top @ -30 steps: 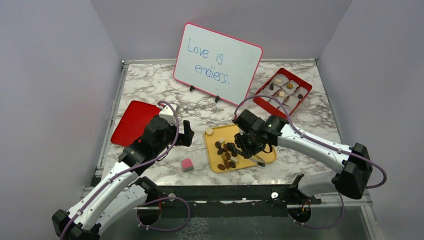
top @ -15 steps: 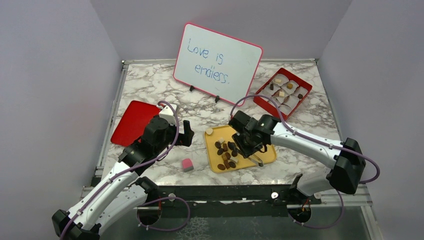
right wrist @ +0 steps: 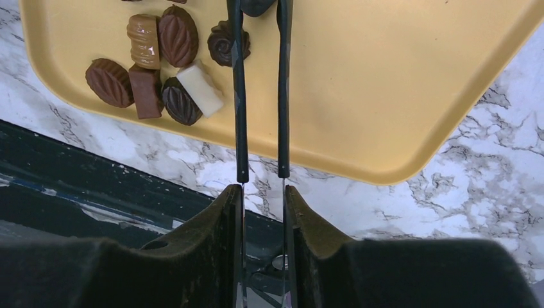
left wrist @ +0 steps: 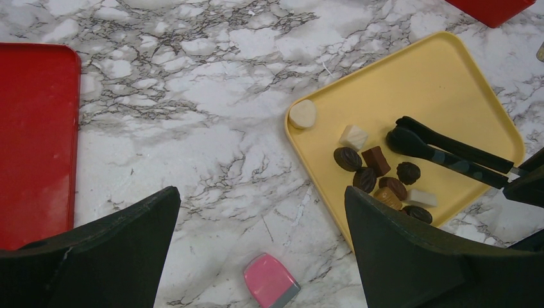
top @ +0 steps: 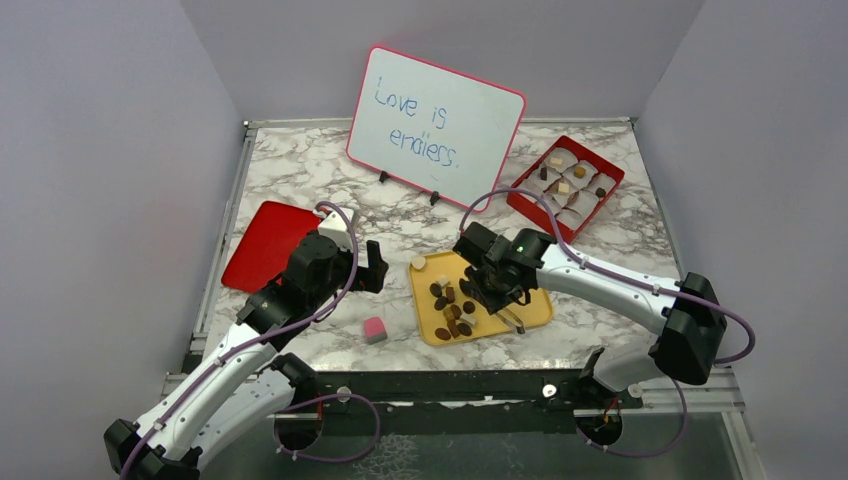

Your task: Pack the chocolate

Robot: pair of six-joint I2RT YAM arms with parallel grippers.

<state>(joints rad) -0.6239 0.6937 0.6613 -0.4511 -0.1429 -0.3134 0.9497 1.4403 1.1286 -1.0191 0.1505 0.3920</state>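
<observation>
red lid (top: 268, 243) flat on marble table (top: 300, 165), far left. left gripper (top: 373, 267) just right of it, fingers spread wide, nothing between. pink-and-white cube (top: 374, 329) near front edge. yellow tray (left wrist: 423, 83) at centre; chocolate (top: 452, 306) clustered on its left half, one cream piece (left wrist: 302, 113) at tray corner. right gripper (right wrist: 262, 196) clamped on black tongs (right wrist: 260, 96), tong tips over tray beside cluster. red box (top: 600, 205) far right, few pieces in compartments.
</observation>
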